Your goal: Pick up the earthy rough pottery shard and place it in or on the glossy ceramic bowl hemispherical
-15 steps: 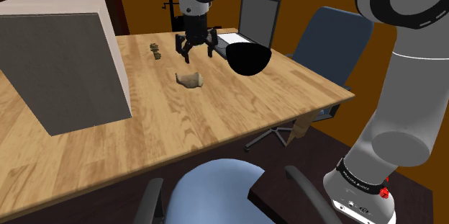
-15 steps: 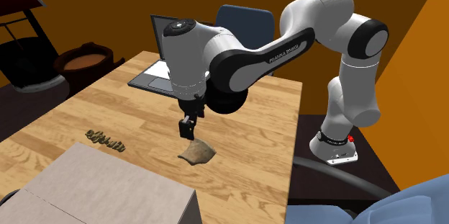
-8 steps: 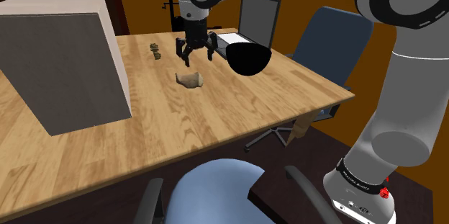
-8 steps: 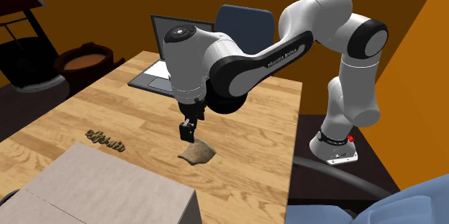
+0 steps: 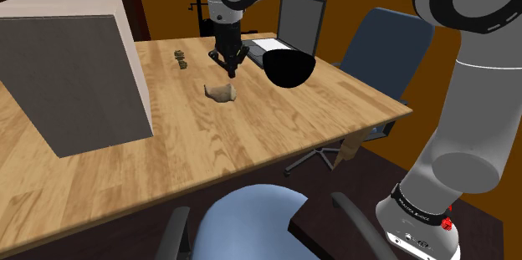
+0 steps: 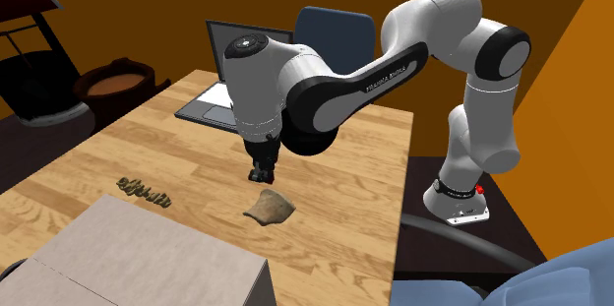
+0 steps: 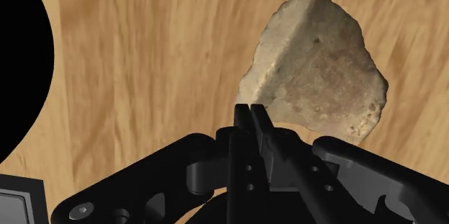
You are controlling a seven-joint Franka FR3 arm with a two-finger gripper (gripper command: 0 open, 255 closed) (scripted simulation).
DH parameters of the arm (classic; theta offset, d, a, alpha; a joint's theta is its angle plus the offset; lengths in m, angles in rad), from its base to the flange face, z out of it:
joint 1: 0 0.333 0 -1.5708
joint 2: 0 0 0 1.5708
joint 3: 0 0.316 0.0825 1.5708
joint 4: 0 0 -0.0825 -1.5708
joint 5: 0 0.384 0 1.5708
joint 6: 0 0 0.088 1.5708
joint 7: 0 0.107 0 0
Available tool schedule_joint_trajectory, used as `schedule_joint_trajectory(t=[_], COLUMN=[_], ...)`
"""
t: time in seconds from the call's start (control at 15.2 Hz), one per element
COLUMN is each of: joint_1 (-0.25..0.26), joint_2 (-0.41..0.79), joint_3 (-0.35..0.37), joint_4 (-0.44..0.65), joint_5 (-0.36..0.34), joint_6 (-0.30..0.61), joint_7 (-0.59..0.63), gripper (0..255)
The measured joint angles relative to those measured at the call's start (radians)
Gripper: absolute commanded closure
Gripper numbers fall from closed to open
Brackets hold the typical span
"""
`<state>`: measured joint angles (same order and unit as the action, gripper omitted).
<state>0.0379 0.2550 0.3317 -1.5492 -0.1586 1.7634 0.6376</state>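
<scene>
The tool [image 7: 250, 112] was fully closed, its two black fingers pressed tip to tip with nothing between them. It hung just above the worktop [image 5: 276, 124], clear of the pottery shard [image 5: 222, 92] and on the side of it toward the laptop [image 5: 290, 22]. In the second exterior view a strip of bare wood showed between the fingertips and the shard.

The shard, a rough tan piece with a paler ridge along one side, lay flat on the wood about midway along the worktop, somewhat nearer the far edge where the laptop stood. In the wrist view the closed fingers covered its nearest edge.

The bowl [image 5: 289, 68] was drawn flat black, so its rim and inside were hard to make out. It stood just in front of the laptop, near the shard but not touching it. The wrist view cut it off, leaving a black curve at the border.

A large grey box [image 5: 71, 79] stood at the worktop's other end, cut off by the frame in the second exterior view. A short row of small dark objects [image 6: 144, 192] near it was too small to identify.
</scene>
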Motion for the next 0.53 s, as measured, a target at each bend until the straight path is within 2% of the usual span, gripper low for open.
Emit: schedule_joint_trajectory(t=[0.2,0.26,0.33,0.4,0.53], joint_1=[0.0,0.0,0.0,-0.009,-0.045], joint_2=[0.0,0.0,0.0,-0.024,-0.106], joint_3=[0.0,0.0,0.0,0.01,0.041], joint_4=[0.0,0.0,0.0,-0.051,-0.224], joint_5=[0.0,0.0,0.0,0.0,0.036], joint_6=[0.0,0.0,0.0,0.053,0.311], joint_7=[0.0,0.0,0.0,-0.049,-0.311], gripper=[255,0,0,0,0])
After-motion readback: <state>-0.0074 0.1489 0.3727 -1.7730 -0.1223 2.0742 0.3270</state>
